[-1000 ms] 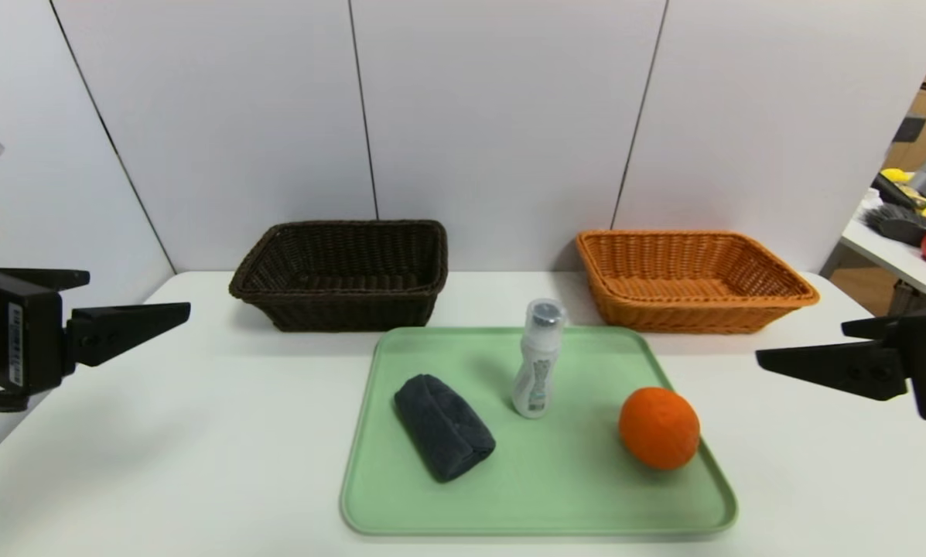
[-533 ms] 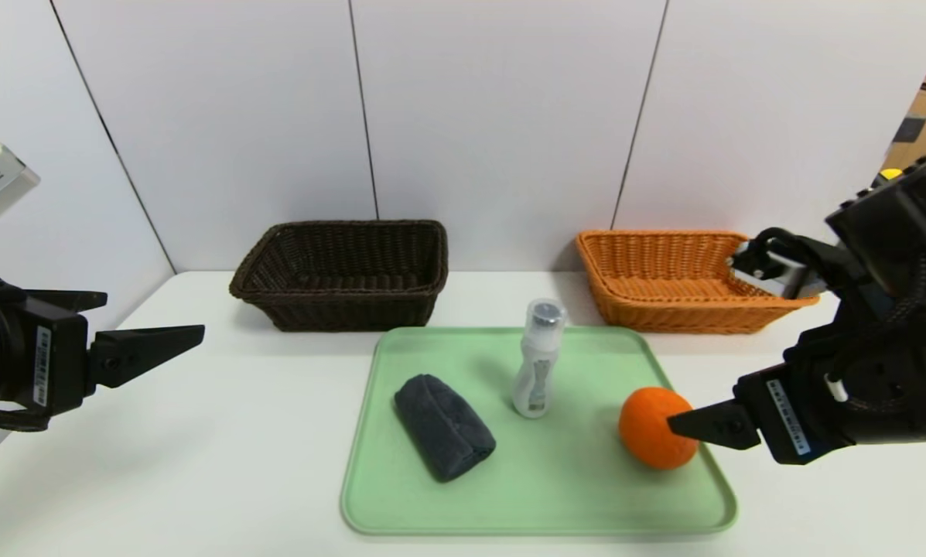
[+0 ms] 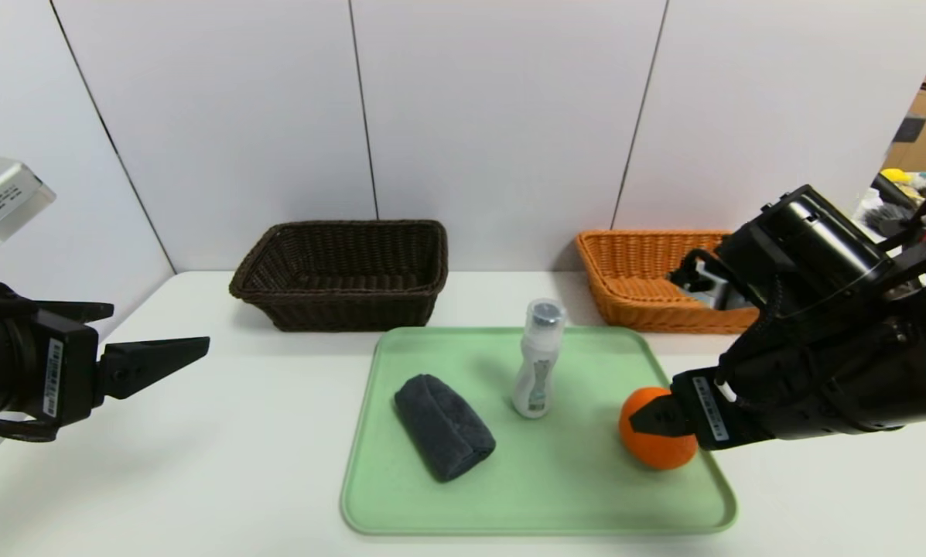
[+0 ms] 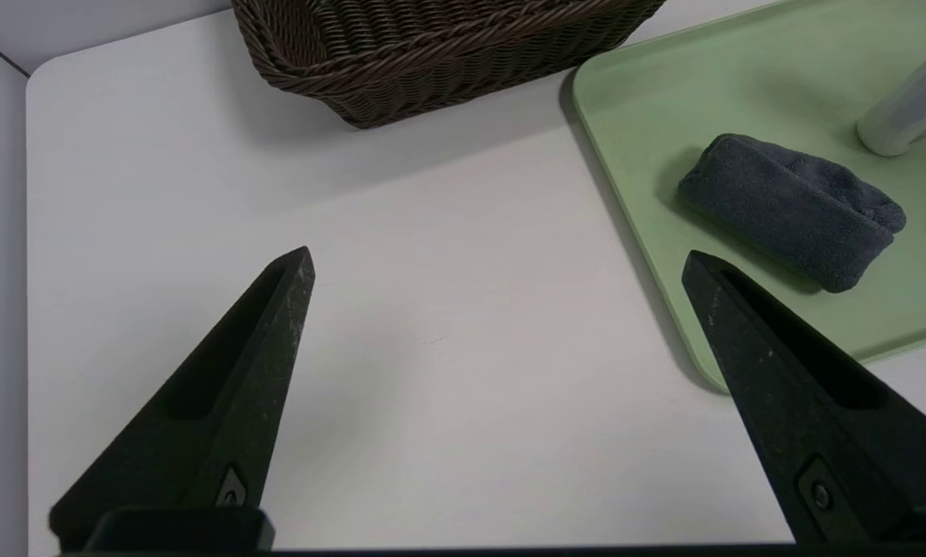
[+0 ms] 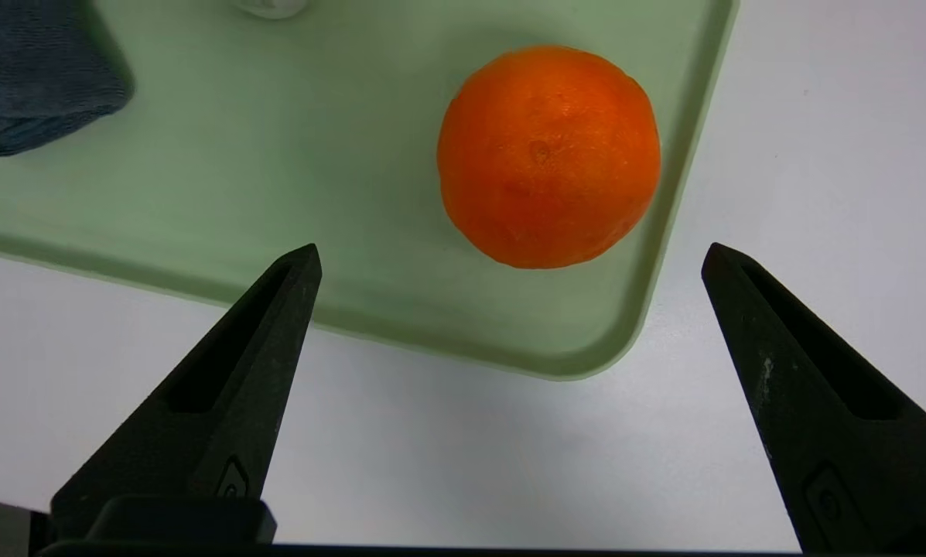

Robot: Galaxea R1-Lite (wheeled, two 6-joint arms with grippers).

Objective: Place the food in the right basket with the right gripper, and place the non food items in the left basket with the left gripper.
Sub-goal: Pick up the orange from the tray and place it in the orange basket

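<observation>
Since the earlier head frame your right pincer (image 3: 652, 418) has swung in from the right edge toward the centre-right and tipped downward, so its arm now covers the near right corner of the orange-tan basket (image 3: 633, 278); your left pincer (image 3: 192, 348) has barely shifted at the left edge.

Both pincers are released, jaws spread wide. In the head view the right one's tip overlaps the orange (image 3: 648, 456), which sits at the lower right of the green tray (image 3: 540, 518). Your right wrist view shows what that hides: the orange (image 5: 548, 155) lies ahead of the fingers (image 5: 254, 356), apart from them, close to the tray's rounded corner (image 5: 586, 363), with white bench (image 5: 432, 464) beneath the pincer (image 5: 509, 251).

Writing is scarce. You can see white barcode labels on both wrists, too small to read, and a grey-green label on the upright white bottle (image 3: 538, 363) at tray centre, also unreadable.

The rolled dark cloth (image 3: 443, 425) lies at the tray's left. Your left wrist view shows it (image 4: 791, 209) close up beside the tray edge (image 4: 625, 193), only the bottle's base (image 4: 907, 108) at the right border, and a corner of the dark brown basket (image 4: 401, 54) at the top. That basket (image 3: 343, 271) sits upper centre-left in the head view.
</observation>
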